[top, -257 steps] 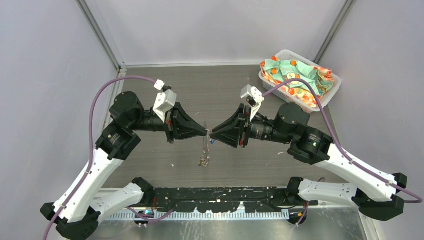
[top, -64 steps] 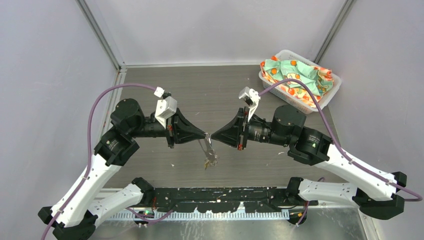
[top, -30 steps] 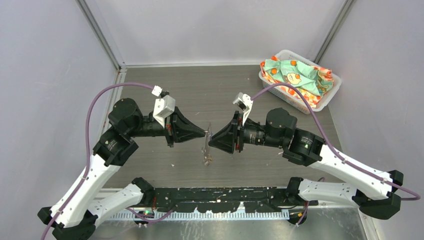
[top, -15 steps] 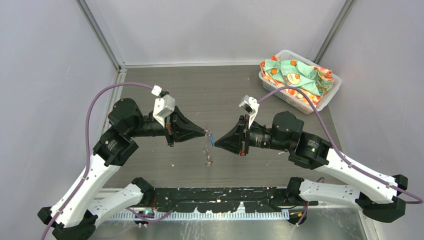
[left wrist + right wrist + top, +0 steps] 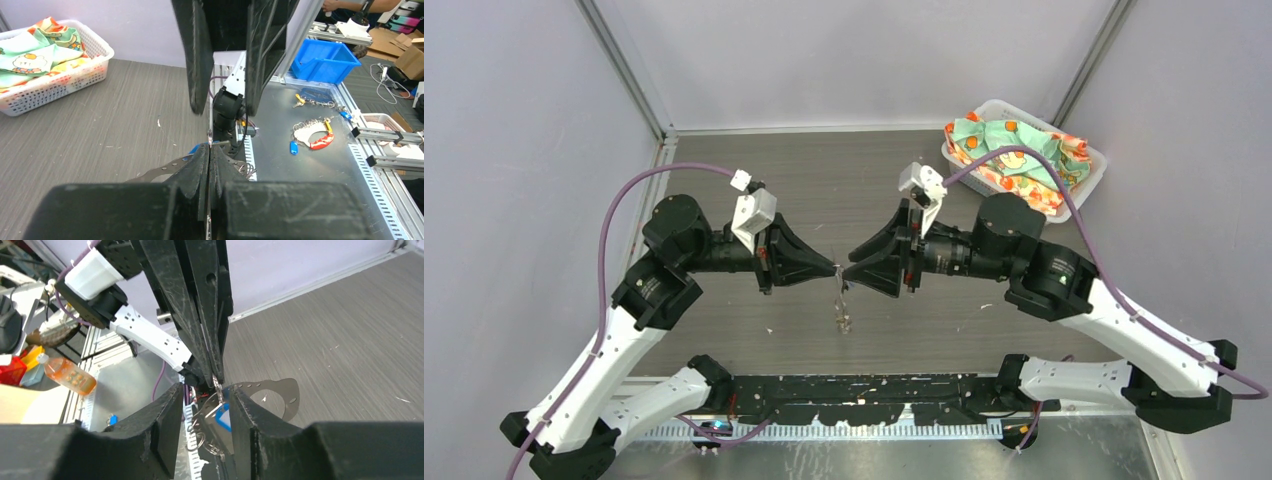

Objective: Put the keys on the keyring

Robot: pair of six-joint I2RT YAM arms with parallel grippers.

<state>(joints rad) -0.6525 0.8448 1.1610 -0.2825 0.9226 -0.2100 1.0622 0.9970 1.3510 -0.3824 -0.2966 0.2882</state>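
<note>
Left gripper [image 5: 835, 267]: jaws fully closed, pinching the top of the keyring [image 5: 841, 298], which hangs over the table [image 5: 824, 180] at centre. Blue-headed key [image 5: 223, 416]: on the hanging bunch, just below the left fingertips. Right gripper [image 5: 848, 273]: jaws narrowly apart, straddling the key; contact cannot be determined. White basket [image 5: 998, 103] of cloth: far right corner

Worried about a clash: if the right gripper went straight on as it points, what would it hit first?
Likely the blue key, hanging between the right gripper's open jaws, then the left gripper's shut tips behind; depth is unclear.
</note>
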